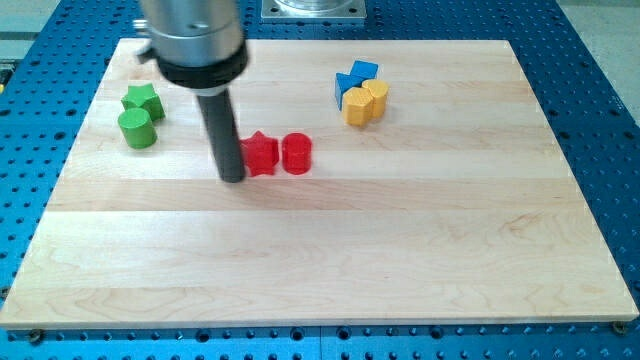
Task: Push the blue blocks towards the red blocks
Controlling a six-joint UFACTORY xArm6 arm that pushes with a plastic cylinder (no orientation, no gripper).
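Observation:
Two blue blocks sit together near the view's top right: a blue cube (365, 72) and a blue angular block (346, 86) on its left. Two red blocks sit left of the board's centre: a red star (261, 153) and a red cylinder (297, 154), almost touching. My tip (232, 178) rests on the board right against the red star's left side. It is far to the lower left of the blue blocks.
Two yellow blocks (366, 102) press against the blue ones from below. A green star (143, 99) and a green cylinder (137, 128) sit at the view's left. The wooden board (330, 250) lies on a blue perforated table.

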